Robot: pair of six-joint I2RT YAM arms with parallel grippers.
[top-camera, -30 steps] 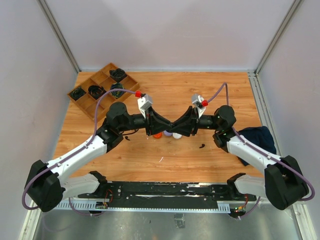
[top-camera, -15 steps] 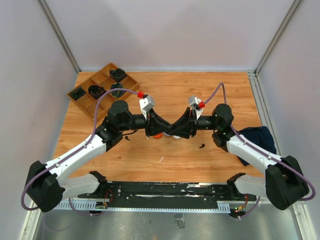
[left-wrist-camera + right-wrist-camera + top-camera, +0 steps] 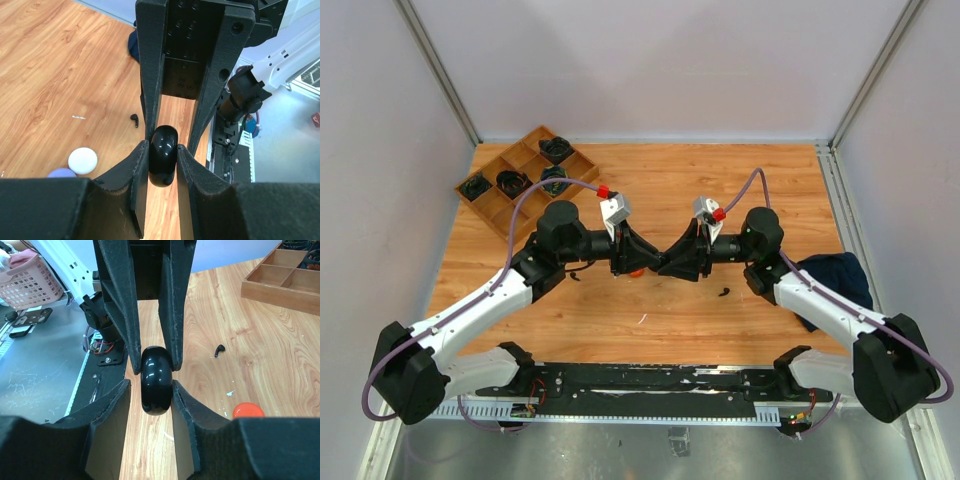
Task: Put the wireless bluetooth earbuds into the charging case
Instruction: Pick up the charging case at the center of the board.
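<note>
A glossy black round charging case (image 3: 163, 155) hangs above the table's middle, where both grippers meet tip to tip. My left gripper (image 3: 163, 150) is shut on it, both pads pressing its sides. My right gripper (image 3: 152, 385) stands open around the same charging case (image 3: 157, 380): one pad touches it and a slit of wood shows at the other. A black earbud (image 3: 134, 119) lies on the wood to the right, also in the right wrist view (image 3: 219, 349) and from above (image 3: 723, 291). From above, the left gripper (image 3: 653, 262) and right gripper (image 3: 666, 264) hide the case.
Round cases lie under the grippers: an orange one (image 3: 248, 410), a white one (image 3: 82, 160), a pale purple one (image 3: 62, 173). A wooden compartment tray (image 3: 488, 203) with black coiled cables sits at the far left. A dark blue cloth (image 3: 832, 278) lies at the right edge.
My right gripper's jaws have widened a little round the black case. Both wrists have drawn closer together, and from above they now cover the white and purple cases.
</note>
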